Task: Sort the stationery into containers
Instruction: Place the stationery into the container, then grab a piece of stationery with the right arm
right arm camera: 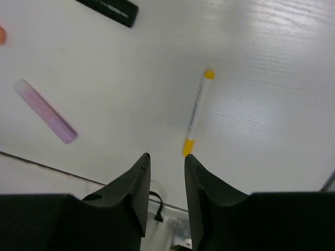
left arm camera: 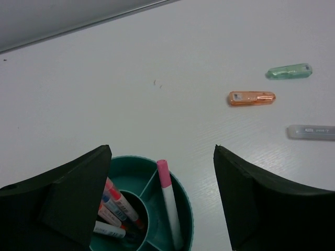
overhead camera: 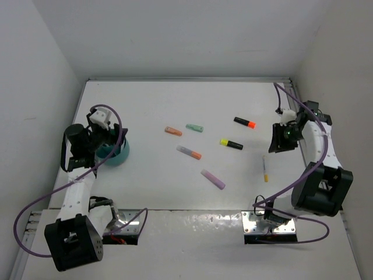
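The teal bowl [overhead camera: 115,153] stands at the table's left. In the left wrist view its rim [left arm camera: 187,209] shows, with a pink-capped pen [left arm camera: 168,201] in an outer compartment and several pens [left arm camera: 118,206] in the centre one. My left gripper [left arm camera: 162,151] hangs open and empty over the bowl [overhead camera: 99,137]. On the table lie an orange pen [overhead camera: 173,131], a mint one [overhead camera: 194,128], a grey-orange one [overhead camera: 189,152], a purple one [overhead camera: 213,179], two black markers [overhead camera: 245,122] [overhead camera: 231,143] and a white-yellow pen [overhead camera: 266,169]. My right gripper [right arm camera: 166,156] is empty, its jaws a narrow gap apart, above the white-yellow pen [right arm camera: 197,112].
White walls close in the table on the left, back and right. A metal rail and the arm bases [overhead camera: 265,221] run along the near edge, with purple cables looping beside both arms. The purple pen [right arm camera: 45,111] lies left of the right gripper.
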You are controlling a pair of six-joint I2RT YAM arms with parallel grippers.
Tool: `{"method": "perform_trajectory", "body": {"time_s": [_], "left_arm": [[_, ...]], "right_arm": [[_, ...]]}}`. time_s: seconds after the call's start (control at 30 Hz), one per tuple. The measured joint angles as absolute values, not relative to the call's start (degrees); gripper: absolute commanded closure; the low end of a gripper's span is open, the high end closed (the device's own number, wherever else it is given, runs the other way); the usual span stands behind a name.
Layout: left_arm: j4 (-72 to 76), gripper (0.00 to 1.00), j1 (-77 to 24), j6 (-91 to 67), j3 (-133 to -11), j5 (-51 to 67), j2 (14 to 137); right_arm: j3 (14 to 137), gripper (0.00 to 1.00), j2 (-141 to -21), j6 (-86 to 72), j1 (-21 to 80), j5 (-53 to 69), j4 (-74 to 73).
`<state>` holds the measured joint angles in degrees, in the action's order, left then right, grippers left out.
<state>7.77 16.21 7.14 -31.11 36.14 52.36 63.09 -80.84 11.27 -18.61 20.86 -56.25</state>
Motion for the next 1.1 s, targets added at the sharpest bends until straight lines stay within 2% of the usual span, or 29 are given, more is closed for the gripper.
{"method": "perform_trajectory", "body": {"time_s": [0.4,0.8,0.9,1.0,1.03,1.1], "left_arm": [[7.6,0.10,10.2,6.5,-35.2,38.4,49.2],[7.2,0.10,7.5,7.3,-35.3,37.9,47.6],[7.1,0.10,6.9,7.3,-35.8,37.7,47.8],[7.1,0.10,6.6,7.5,-36.0,37.5,47.9],[7.1,0.11,6.5,7.7,-36.0,37.5,47.9],[6.9,0.13,6.3,8.5,-36.0,37.5,47.9]], "right_arm": [[55.1,0.64,-88.1,12.3,-15.1,10.3,-54.3],[51.9,0.71,-95.4,4.3,-9.8,3.6,-42.3],[51.5,0.74,-97.3,2.8,-8.9,2.4,-39.9],[51.4,0.85,-98.8,2.0,-8.3,0.8,-38.6],[51.4,0.93,-98.8,1.6,-8.0,0.3,-38.6],[51.4,1.00,-98.8,1.3,-7.7,-0.3,-38.6]]}}
